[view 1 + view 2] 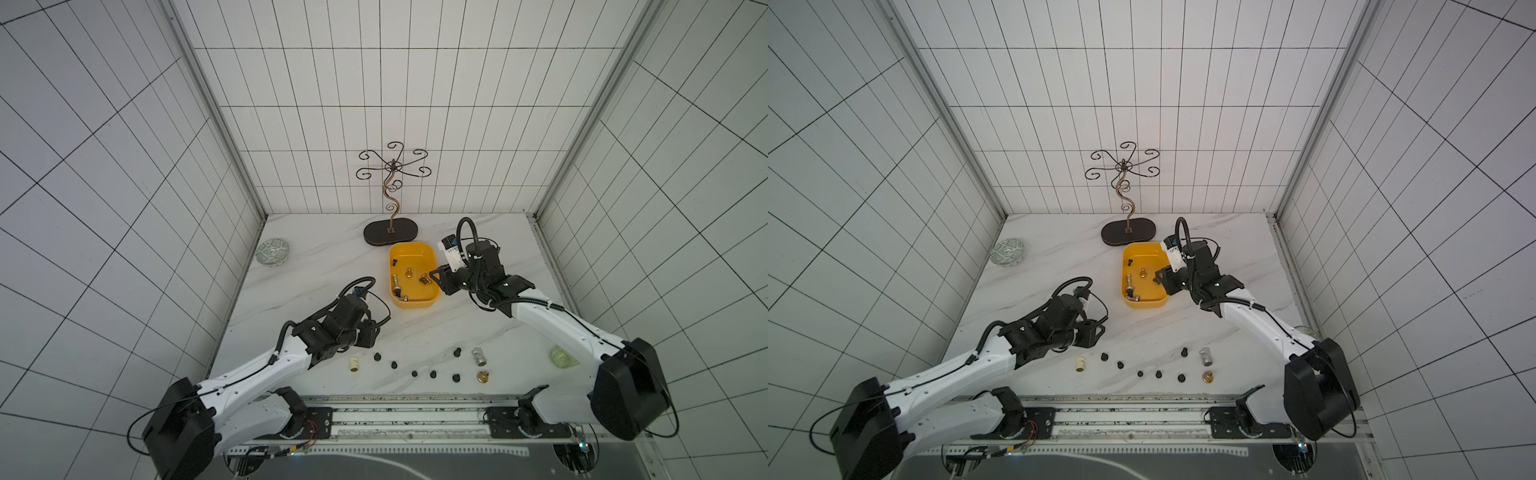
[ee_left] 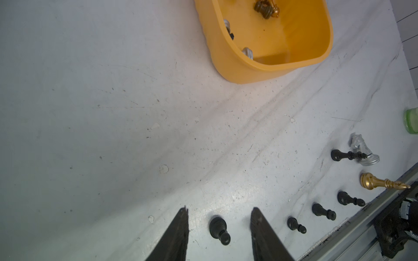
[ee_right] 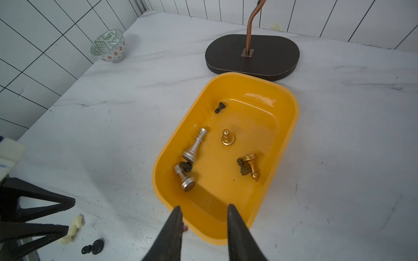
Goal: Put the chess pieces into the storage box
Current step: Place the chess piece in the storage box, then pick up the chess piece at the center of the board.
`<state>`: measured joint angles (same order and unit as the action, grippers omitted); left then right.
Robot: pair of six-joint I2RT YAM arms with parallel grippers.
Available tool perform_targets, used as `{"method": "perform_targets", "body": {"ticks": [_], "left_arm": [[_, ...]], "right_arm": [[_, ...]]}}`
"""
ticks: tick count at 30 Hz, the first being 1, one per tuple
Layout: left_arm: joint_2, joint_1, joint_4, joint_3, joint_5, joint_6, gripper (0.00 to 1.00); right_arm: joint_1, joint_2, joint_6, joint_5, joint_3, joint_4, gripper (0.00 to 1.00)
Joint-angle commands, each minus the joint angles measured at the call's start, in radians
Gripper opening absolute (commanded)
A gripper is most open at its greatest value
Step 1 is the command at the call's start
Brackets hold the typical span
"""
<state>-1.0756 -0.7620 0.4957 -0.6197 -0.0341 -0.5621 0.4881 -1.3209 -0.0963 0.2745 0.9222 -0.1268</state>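
- At the lower middle of the left wrist view, the left pincer (image 2: 219, 209) stands open astride a small black pawn (image 2: 219, 229), seemingly upright and untouched.
- Other black pawns (image 2: 296, 224) trail rightward, with a gold, a silver and another dark piece beyond.
- Upper right sits the yellow-orange plastic storage box (image 2: 237, 67). The right pincer (image 3: 204, 206) hovers open and empty at its rim.

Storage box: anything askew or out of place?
The storage box butts against the dark stand base at its far rim, possibly overlapping it; any tilt is unclear. Inside, chess pieces lie toppled; only one gold pawn stands upright.
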Motion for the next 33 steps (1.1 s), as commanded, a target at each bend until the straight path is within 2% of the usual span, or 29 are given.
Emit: {"method": "perform_targets", "body": {"ticks": [1, 9, 18, 33], "left_arm": [[-0.016, -0.05, 0.018, 0.015, 0.021, -0.06, 0.44], [-0.092, -0.148, 0.02, 0.031, 0.011, -0.082, 0.44], [-0.166, -0.176, 0.007, 0.028, 0.047, -0.083, 0.41], [-0.231, -0.192, -0.031, 0.023, 0.08, -0.067, 0.23]], "right_arm": [[-0.009, 0.075, -0.022, 0.022, -0.1, 0.0, 0.34], [-0.011, 0.107, -0.025, 0.022, -0.167, -0.016, 0.34], [-0.011, 0.107, -0.025, 0.017, -0.166, -0.016, 0.34], [-0.012, 0.106, -0.033, 0.014, -0.171, -0.016, 0.33]]}}
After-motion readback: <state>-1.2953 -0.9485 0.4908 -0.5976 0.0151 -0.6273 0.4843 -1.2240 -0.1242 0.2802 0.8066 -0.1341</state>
